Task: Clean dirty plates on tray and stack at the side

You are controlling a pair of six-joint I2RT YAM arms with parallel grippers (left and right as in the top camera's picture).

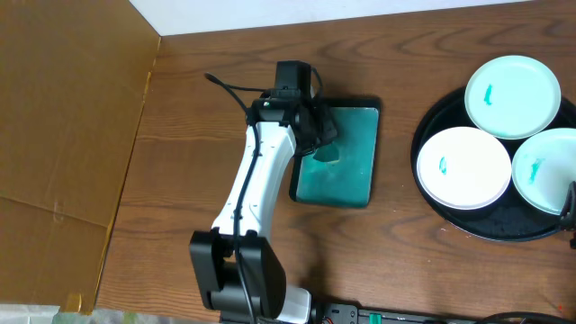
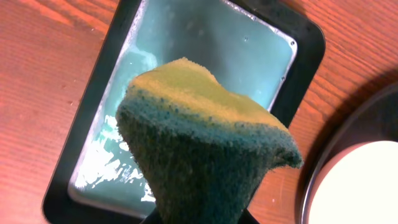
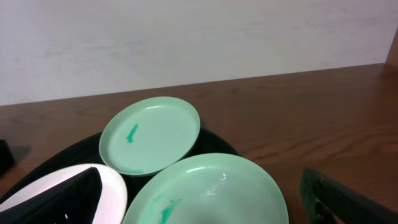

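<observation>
Left gripper [image 1: 315,135]: over the small tray [image 1: 351,175], well left of the plates; its fingers are mostly hidden behind the sponge [image 2: 205,143], but the sponge juts up pinched and bent, so it seems clamped in the jaws.
Sponge: yellow face, green scrub side; lifted above the small tray's wet teal inside, touching no plate.
Right gripper [image 3: 199,186]: low at the near edge of the tray [image 1: 486,229], fingers spread wide with nothing between them.
Plates: all three sit inside the tray, one far [image 1: 513,85], one near left [image 1: 463,166], one near right [image 1: 544,171], edges close together or overlapping.
Smears [image 1: 489,93]: a small teal mark shows on every plate.
Done: the sponge is in hand, and likely wetted.
Left: everything else. No plate has been wiped, none has left the tray, and no stack stands on the table [image 1: 180,180] beside it.
Next move, as I judge it: carry the sponge right to the near-left plate, the closest one, and scrub its mark while the right gripper steadies or lifts it.
Risk: the plates crowd each other, so lifting one may nudge its neighbour.
</observation>
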